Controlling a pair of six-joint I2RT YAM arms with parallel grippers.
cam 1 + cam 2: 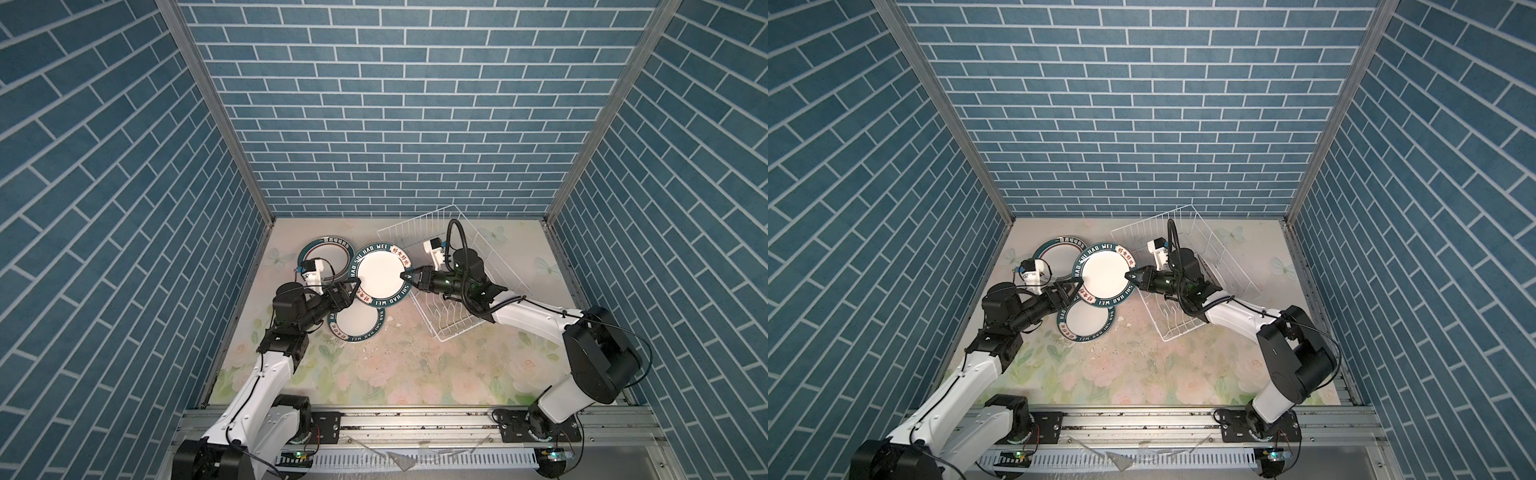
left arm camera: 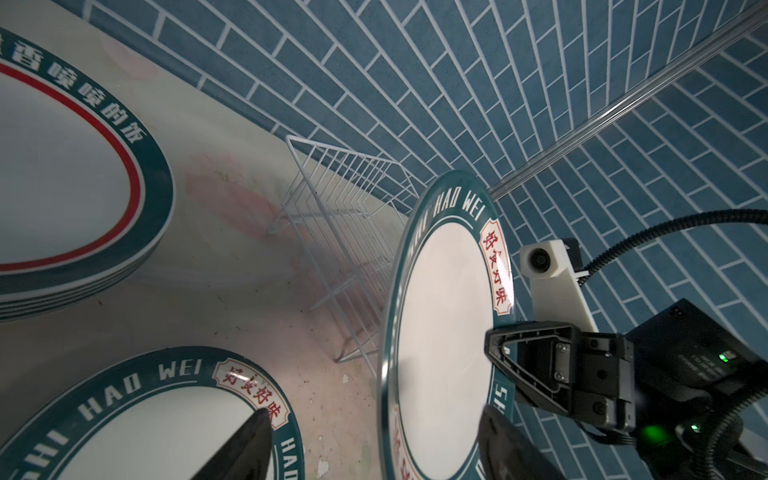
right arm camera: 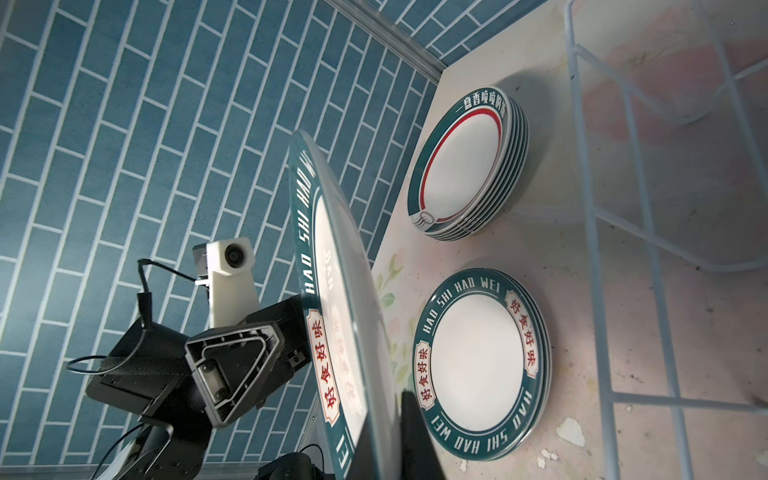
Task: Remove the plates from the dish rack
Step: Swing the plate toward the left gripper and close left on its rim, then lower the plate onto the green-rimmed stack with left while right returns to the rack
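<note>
Above the floral bench (image 1: pixel 415 374), my right pincer (image 1: pixel 405 275) pinches the green-rimmed plate (image 1: pixel 381 274) beside the dish rack (image 1: pixel 415 232); my left pincer (image 1: pixel 356 286), spread, straddles its far rim. Handover, I reckon: left clamps before right releases.

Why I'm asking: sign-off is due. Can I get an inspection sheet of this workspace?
Surface: floral table, scuffed and speckled.
Job's things: one plate held aloft at mid-table; red-ringed stack and HAO WEI stack lie on the table; dish rack shows no plates.
Clutter: small white flakes near the stacks.
Grippers: right gripper shut on the held plate's rim; left gripper open around the opposite rim.
Cables: black hose arches up behind the right gripper.
Surroundings: blue brick-pattern walls; metal rail in front.
</note>
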